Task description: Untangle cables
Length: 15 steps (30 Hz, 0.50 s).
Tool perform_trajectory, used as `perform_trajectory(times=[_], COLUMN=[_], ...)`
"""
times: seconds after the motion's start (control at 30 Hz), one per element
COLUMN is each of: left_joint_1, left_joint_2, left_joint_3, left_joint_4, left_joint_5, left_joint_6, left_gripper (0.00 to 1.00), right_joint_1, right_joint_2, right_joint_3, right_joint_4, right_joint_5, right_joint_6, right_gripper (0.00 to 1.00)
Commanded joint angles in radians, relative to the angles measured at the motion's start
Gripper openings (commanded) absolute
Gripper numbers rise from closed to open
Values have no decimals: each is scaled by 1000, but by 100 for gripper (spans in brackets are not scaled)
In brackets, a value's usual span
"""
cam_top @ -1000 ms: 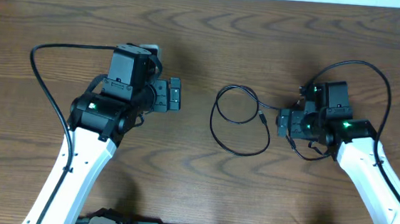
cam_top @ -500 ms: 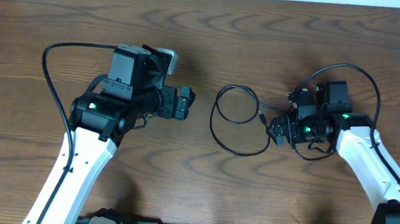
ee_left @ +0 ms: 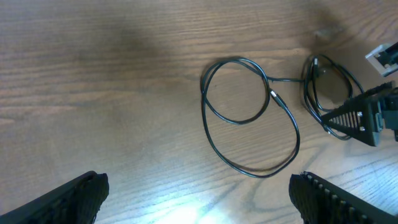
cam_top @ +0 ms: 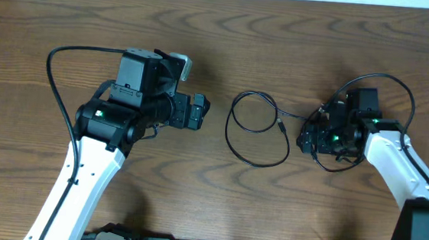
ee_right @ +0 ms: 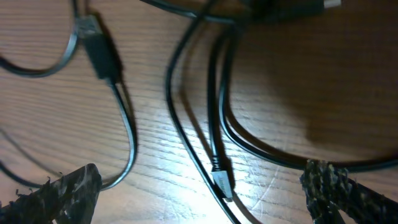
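Black cable (ee_left: pixel 298 133) is lying in loose loops mid-frame on the bench (cam_top: pixel 281 49) in the overhead view. Right gripper (cam_top: pixel 306 136) sits low over its right end, fingers spread, nothing grabbed. Left gripper (cam_top: pixel 198 112) hangs left of the loops, also spread wide.

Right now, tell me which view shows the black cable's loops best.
Left wrist: the black cable shows large, its loops clear. Overhead shows the same loops smaller; right wrist shows only strands and plugs.
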Motion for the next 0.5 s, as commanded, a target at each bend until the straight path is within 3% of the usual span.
perform_trajectory(times=[0.0,0.27,0.47], left_joint_1=[0,0,0], left_joint_2=[4,4,4], left_joint_3=[-5,-5,-5], left_joint_4=[-10,-23,-32], left_joint_5=[8,-12,-12], left_joint_6=[-35,-33,-33], left_gripper=[98,98,98], right_joint_1=[-2,-2,1], right_joint_2=[46,130,163], right_joint_3=[-7,-7,-7], right_joint_4=[-3,13,30], right_joint_5=[27,-3,-175], right_joint_6=[63,58,-46], right_gripper=[99,99,99])
